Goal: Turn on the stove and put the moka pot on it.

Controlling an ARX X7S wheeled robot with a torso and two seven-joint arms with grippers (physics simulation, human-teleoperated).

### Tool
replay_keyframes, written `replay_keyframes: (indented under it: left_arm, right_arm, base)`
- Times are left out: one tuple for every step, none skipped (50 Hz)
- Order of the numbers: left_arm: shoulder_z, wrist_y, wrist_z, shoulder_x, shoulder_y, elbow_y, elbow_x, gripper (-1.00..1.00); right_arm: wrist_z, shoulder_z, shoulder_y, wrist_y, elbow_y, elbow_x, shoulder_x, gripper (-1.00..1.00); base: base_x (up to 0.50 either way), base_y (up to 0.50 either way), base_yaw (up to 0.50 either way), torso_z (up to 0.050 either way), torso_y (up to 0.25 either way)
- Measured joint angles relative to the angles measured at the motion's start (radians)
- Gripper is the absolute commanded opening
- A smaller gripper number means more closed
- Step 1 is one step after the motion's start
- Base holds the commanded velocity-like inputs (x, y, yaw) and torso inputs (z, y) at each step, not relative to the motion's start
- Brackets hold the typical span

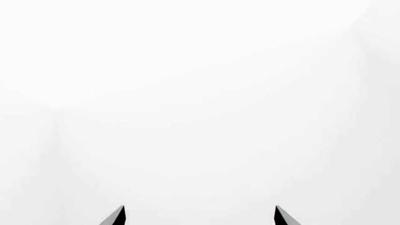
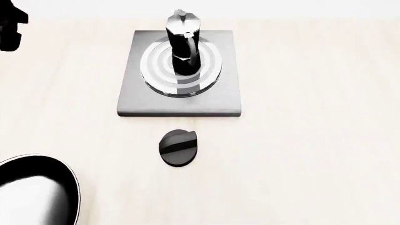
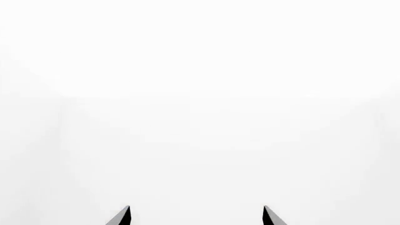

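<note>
At the near left corner of the table point(image 2: 312, 140) we see a black frying pan point(image 2: 37, 192), cut off by the picture's edge. Up at the far left corner a dark piece of our left arm point(image 2: 11, 26) pokes into the head view; we cannot tell from there how its gripper stands.

Toward the far edge, left of the middle, lies the stove point(image 2: 179, 72), a flat grey square slab with raised rings. On those rings we see the moka pot point(image 2: 181, 44) standing upright, its silver lid and knob on top, its base at the centre of the ring pattern. Just nearside of the stove's near edge, apart from the slab, sits the round black knob point(image 2: 179, 148), lying flat on the table.

Our left gripper point(image 1: 200, 216) shows in its wrist view as two dark fingertips spread well apart against plain white, nothing between them. Our right gripper point(image 3: 196, 216) shows the same in its own view: tips wide apart, holding nothing.
</note>
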Motion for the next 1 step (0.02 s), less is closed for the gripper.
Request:
replay_keyframes:
  left_arm:
    - [0.008, 0.014, -0.011, -0.017, -0.003, 0.001, -0.010, 1.00]
  right_arm:
    - [0.005, 0.003, 0.006, 0.006, -0.011, 0.003, 0.009, 1.00]
  base:
    - [0.00, 0.00, 0.00, 0.000, 0.000]
